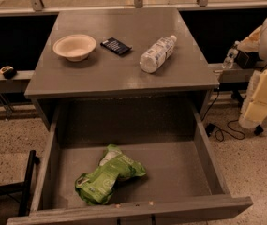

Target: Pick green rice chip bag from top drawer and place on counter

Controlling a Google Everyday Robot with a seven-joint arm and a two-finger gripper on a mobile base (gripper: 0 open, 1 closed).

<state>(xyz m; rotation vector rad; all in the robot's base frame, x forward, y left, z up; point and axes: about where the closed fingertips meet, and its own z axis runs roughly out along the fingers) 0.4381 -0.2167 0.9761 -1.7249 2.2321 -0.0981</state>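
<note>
A crumpled lime-green foil bag [108,176] is lying in the open grey box drawer [209,159]. The pale gripper [259,100] is hanging right of the matte grey counter [109,71]

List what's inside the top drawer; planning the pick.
Only the green rice chip bag; the top drawer floor beneath it is hidden. The gripper hangs outside, at right.

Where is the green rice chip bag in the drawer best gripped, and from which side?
Probably its narrowed, crumpled waist, from straight above: the green rice chip bag lies flat on the top drawer floor, clear of the walls. The gripper is out of view.
</note>
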